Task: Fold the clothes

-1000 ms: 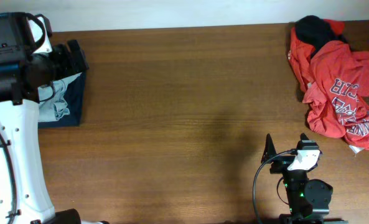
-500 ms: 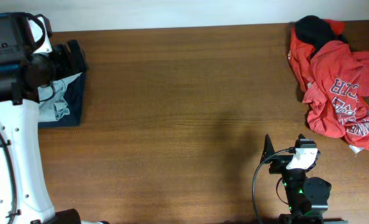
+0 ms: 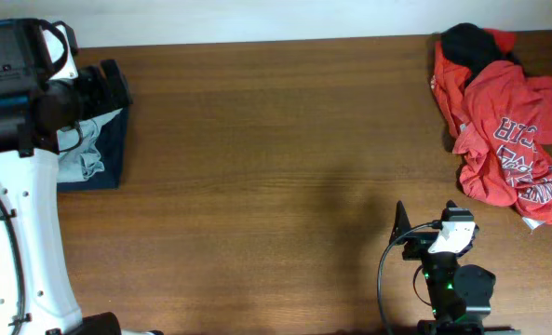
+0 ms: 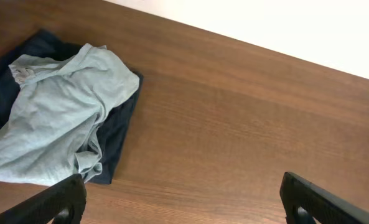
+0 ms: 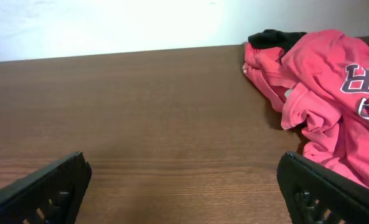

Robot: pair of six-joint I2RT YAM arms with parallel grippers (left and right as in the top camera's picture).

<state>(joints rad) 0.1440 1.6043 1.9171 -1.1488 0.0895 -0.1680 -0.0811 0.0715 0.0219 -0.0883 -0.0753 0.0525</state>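
Note:
A crumpled red shirt [image 3: 504, 140] with white lettering lies at the table's far right, with a black garment [image 3: 469, 42] at its top; both show in the right wrist view [image 5: 321, 87]. A light blue-grey garment [image 4: 60, 112] lies on a folded dark navy one [image 4: 119, 134] at the far left, partly under my left arm in the overhead view [image 3: 94, 154]. My left gripper [image 4: 184, 199] is open and empty, above bare wood to the right of that stack. My right gripper [image 5: 184, 186] is open and empty near the front edge, left of the red shirt.
The brown wooden table [image 3: 276, 167] spans the view, with a white wall behind its far edge. The white left arm [image 3: 24, 233] runs along the left side. The right arm's base and cable [image 3: 443, 279] sit at the front right.
Nothing has moved.

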